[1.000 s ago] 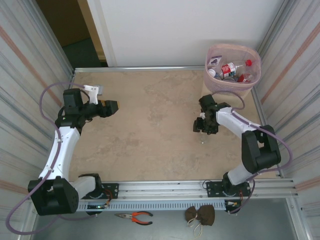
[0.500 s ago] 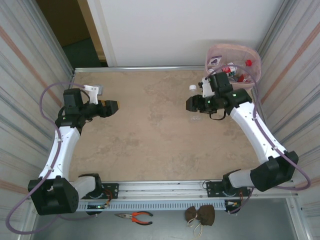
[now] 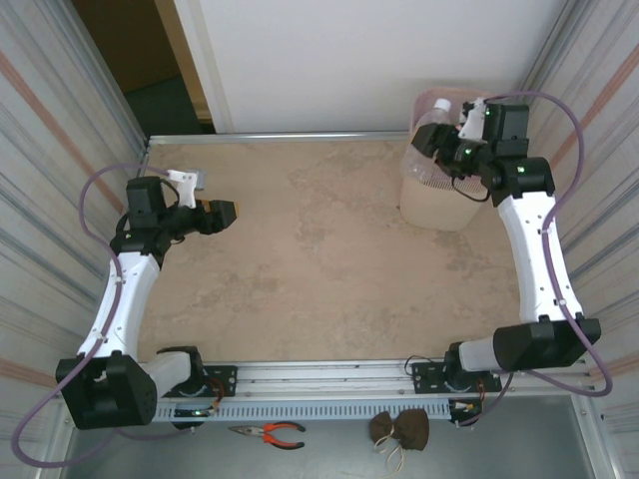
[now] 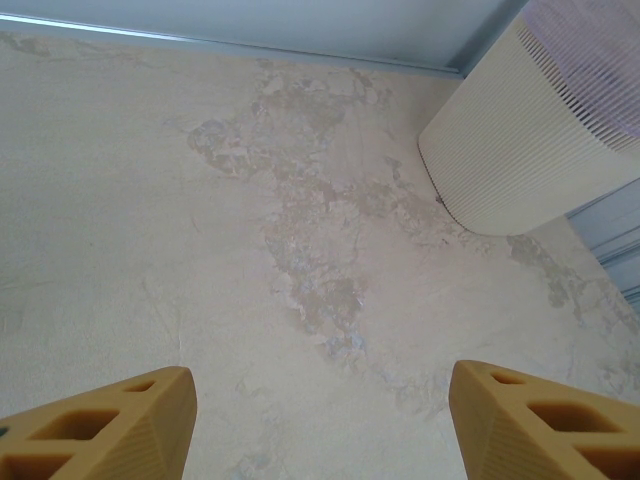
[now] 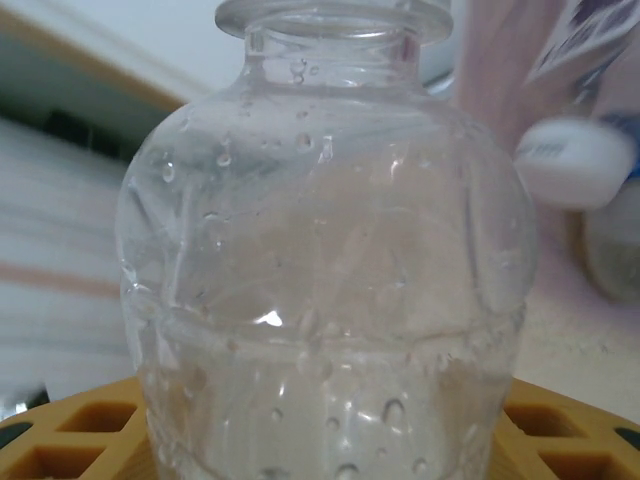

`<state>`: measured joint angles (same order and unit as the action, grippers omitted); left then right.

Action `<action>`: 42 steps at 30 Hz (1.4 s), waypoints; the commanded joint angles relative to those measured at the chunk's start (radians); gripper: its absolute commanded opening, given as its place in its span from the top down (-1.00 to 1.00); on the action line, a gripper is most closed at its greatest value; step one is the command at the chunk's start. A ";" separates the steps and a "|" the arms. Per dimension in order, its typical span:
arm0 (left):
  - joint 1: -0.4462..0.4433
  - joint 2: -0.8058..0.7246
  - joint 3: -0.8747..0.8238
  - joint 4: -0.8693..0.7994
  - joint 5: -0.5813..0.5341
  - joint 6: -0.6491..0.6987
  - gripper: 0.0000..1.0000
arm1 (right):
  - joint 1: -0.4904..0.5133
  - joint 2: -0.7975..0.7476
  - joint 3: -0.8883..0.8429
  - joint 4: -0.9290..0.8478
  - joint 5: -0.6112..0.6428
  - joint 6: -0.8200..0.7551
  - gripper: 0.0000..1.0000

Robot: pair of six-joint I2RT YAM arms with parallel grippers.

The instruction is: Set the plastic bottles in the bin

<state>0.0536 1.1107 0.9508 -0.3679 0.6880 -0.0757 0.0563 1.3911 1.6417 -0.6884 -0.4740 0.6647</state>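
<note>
Right wrist, clear bottle (image 5: 325, 250) in right hand (image 5: 325, 450), at bin (image 3: 439, 205)

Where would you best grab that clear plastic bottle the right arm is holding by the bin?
Take the clear plastic bottle across its wide round body, below the shoulder, coming in from the side. The body is broad and even, while the neck is narrow and probably slips easier. The right tool holds it that way, a yellow finger on each side.

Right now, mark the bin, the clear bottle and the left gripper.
bin (image 4: 500, 150), left wrist view, ribbed beige wall.
clear bottle (image 5: 330, 300), right wrist view, middle of its body.
left gripper (image 3: 233, 213), top external view, between its fingertips.
</note>
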 commanded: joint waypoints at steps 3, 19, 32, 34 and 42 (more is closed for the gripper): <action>0.012 -0.021 -0.012 0.010 0.016 -0.003 -0.36 | -0.052 0.087 0.035 0.251 0.165 0.301 -0.01; 0.011 -0.035 -0.014 0.006 0.012 -0.001 -0.36 | -0.077 0.420 0.274 0.223 0.624 0.847 -0.03; 0.011 -0.032 -0.012 0.003 0.008 -0.001 -0.36 | -0.084 0.543 0.386 0.172 0.689 1.045 -0.35; 0.011 -0.033 -0.012 0.001 0.007 0.001 -0.37 | -0.087 0.541 0.398 0.151 0.697 1.055 -0.46; 0.011 -0.036 -0.012 0.001 0.005 0.001 -0.36 | -0.109 0.478 0.409 0.110 0.704 0.966 -0.67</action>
<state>0.0536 1.1065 0.9485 -0.3683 0.6872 -0.0757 -0.0402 1.9213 2.0254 -0.5335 0.1909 1.6661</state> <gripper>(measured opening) 0.682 0.834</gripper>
